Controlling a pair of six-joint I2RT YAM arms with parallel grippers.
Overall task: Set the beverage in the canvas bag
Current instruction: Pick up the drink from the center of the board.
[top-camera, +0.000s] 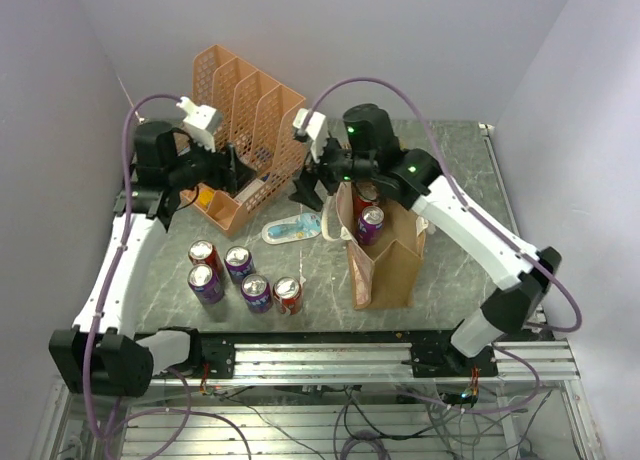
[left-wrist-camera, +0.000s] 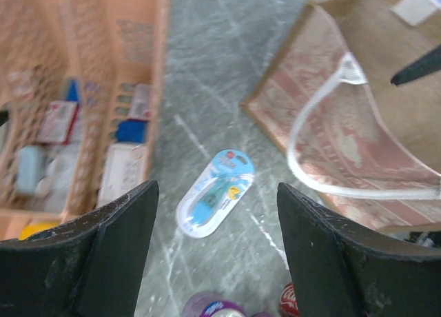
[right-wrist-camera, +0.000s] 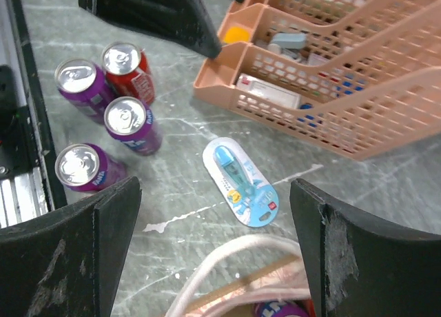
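five cans (top-camera: 256, 292) on the desk (top-camera: 465, 145): three purple, two red, all upright, in a loose cluster near the front rail (top-camera: 330, 352), left of the bag
two cans in the bag: a purple can (top-camera: 371, 223) in front and a red can (top-camera: 365, 193) right behind it, tops showing at the open mouth
one canvas bag (top-camera: 390, 270): upright near the front edge, just right of the loose cluster, mouth open, white handle (left-wrist-camera: 310, 151) drooping down the pink side panel
one orange organiser (top-camera: 245, 130): back left, its near corner behind the loose cans
one blister pack (top-camera: 292, 229): flat on the desk, right in the lane between organiser and bag, touching neither
left jaws: spread wide, nothing between the fingers (left-wrist-camera: 114, 255), up over the organiser's near end, looking down at the blister pack
right jaws: spread wide as well, fingers (right-wrist-camera: 365, 255) empty, hovering just left of the bag's mouth, the handle loop below them
open room: bare desk right of the bag and behind it towards the back wall
tight spots: the two sets of jaws sit close together, and the organiser-to-bag lane is narrow
edges: walls on the left, back and right, the rail along the front
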